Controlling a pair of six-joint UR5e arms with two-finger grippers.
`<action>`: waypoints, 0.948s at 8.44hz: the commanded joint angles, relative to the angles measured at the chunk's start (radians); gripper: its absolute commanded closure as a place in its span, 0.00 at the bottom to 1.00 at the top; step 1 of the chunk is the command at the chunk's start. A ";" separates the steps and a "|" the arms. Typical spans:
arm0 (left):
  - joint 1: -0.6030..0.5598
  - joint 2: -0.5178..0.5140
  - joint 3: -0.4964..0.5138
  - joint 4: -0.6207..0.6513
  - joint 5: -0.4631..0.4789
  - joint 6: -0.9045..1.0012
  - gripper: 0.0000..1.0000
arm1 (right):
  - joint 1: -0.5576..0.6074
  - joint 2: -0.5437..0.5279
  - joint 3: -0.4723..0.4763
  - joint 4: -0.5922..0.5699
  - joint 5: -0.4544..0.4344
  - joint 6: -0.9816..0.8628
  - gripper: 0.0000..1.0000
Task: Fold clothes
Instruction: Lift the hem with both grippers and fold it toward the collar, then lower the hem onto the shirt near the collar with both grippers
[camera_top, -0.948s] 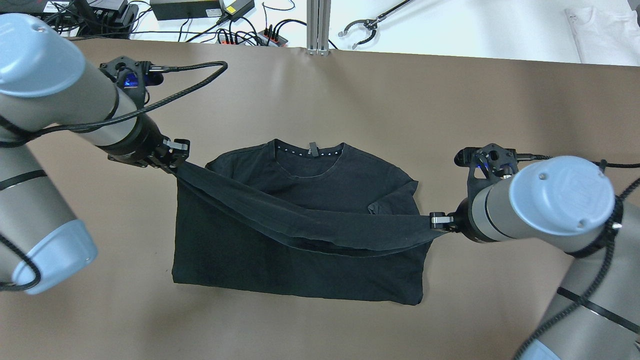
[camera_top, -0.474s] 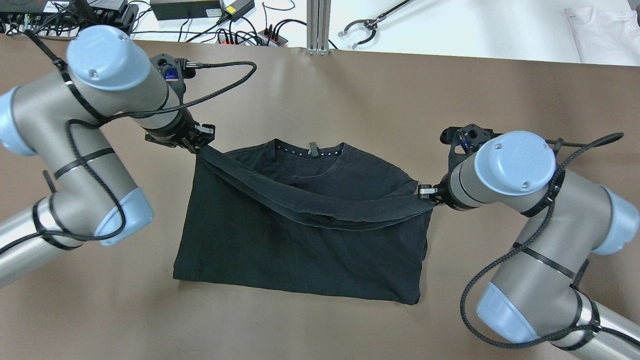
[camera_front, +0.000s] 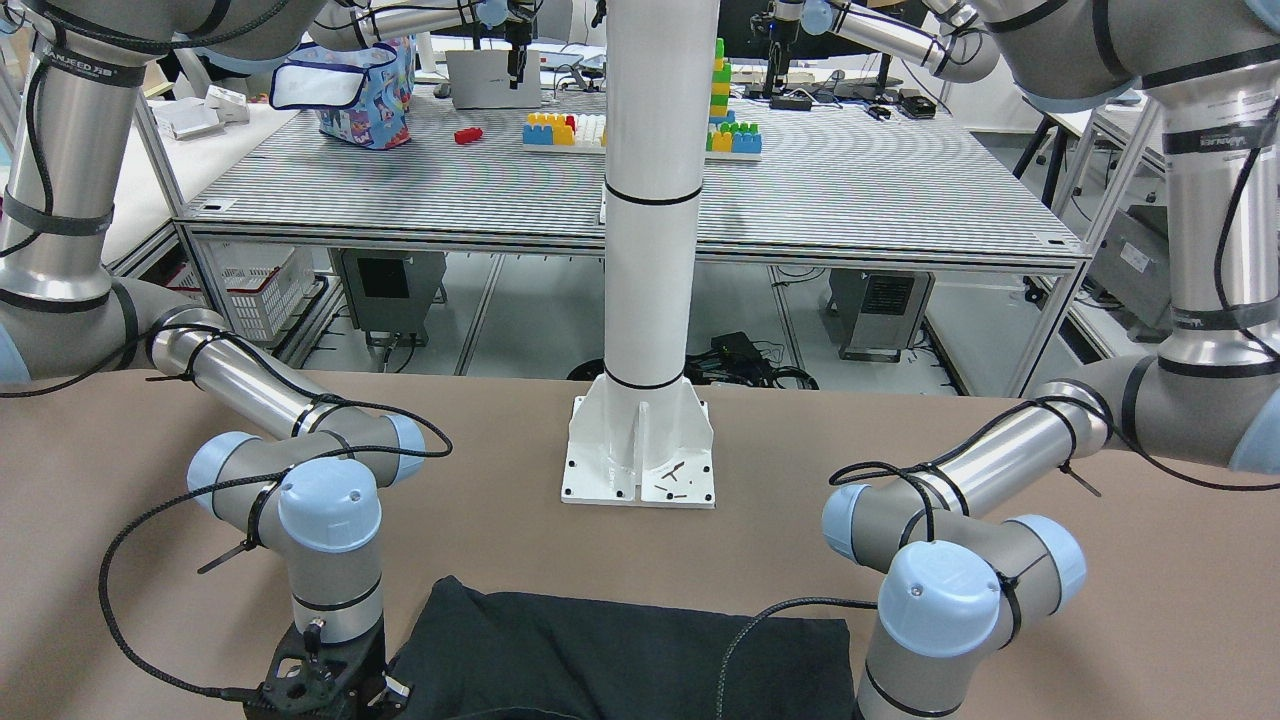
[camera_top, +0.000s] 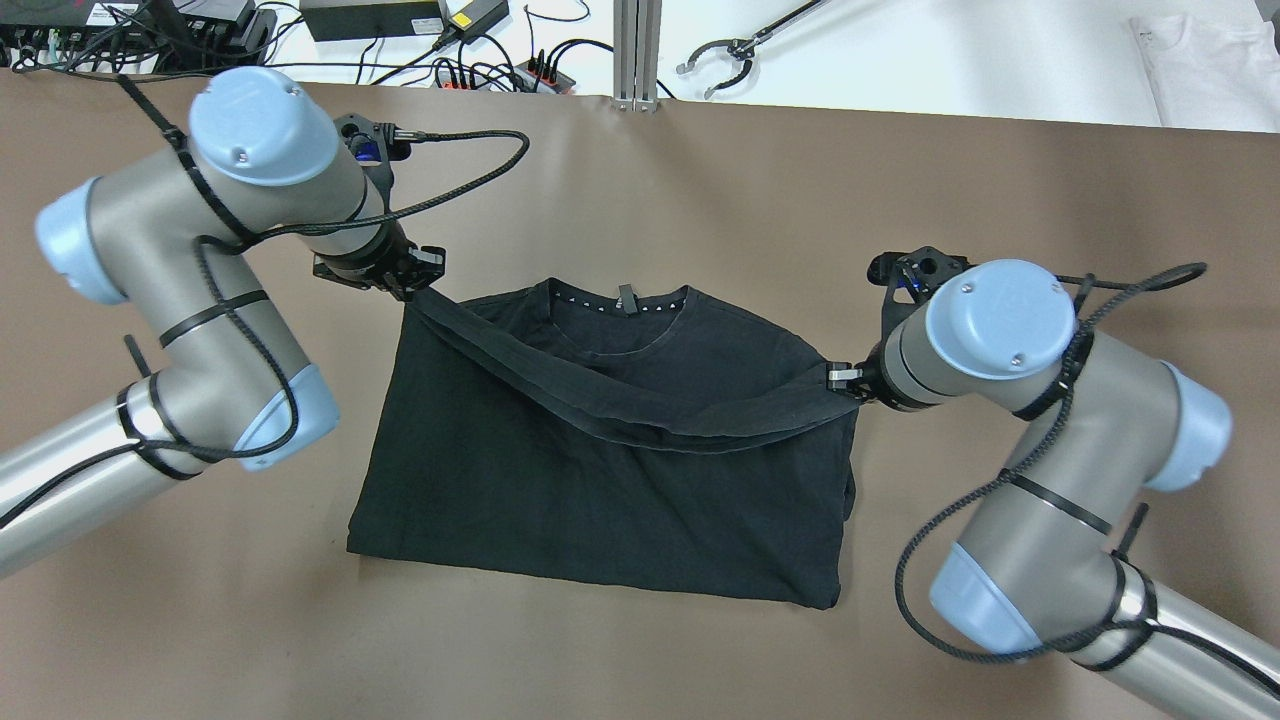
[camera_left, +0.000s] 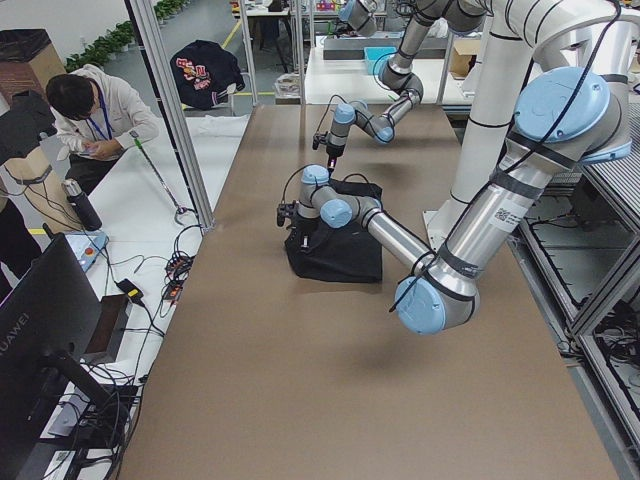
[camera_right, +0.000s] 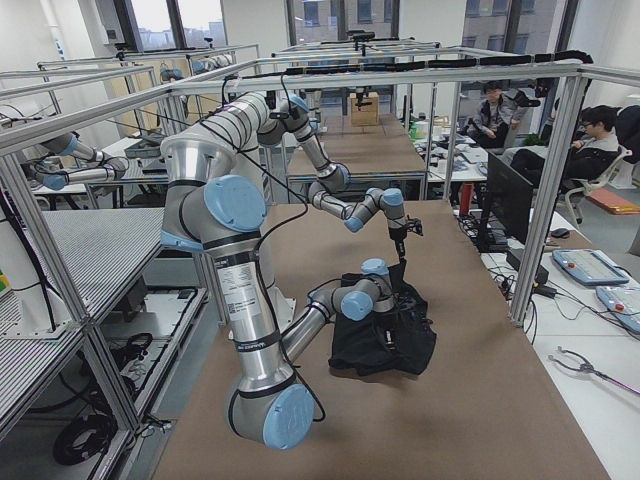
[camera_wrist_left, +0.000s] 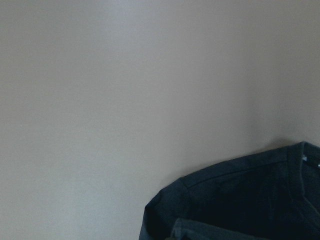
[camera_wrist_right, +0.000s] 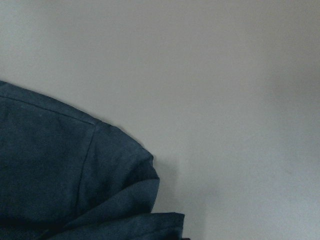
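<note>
Overhead exterior view tells most of it. The black, thin, matte T-shirt (camera_top: 600, 500) lies mid-way across the brown counter (camera_top: 700, 180), with its collar (camera_top: 620, 298) toward the far side. The left gripper (camera_top: 415, 285) is clamped on one end of a lifted fabric edge (camera_top: 620, 405) and the right gripper (camera_top: 840, 378) pinches the other end. That edge sags between them over the chest area.

To land this fold nicely, both ends probably need to be level. The left end sits up by the shoulder while the right one hangs lower down the side, so the band runs at a slant. Squaring it to the collar, pulling out the sag, then lowering both ends together and letting go only once the fabric rests flat seems the way.

Not much stands in the way. The right arm's black cable loop (camera_top: 930, 590) hangs near the shirt's corner and could snag. The white pillar base plate (camera_front: 640, 465) is well apart, and the power strips (camera_top: 500, 72) sit beyond the counter's far edge.
</note>
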 joint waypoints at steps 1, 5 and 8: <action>0.039 0.006 0.038 -0.023 0.055 0.002 1.00 | 0.000 0.006 -0.073 0.061 -0.016 -0.008 1.00; 0.027 0.000 0.052 -0.025 0.072 0.035 1.00 | 0.018 0.006 -0.078 0.067 -0.017 -0.075 1.00; -0.019 -0.004 0.046 -0.025 0.047 0.083 1.00 | 0.046 0.013 -0.076 0.064 -0.017 -0.086 1.00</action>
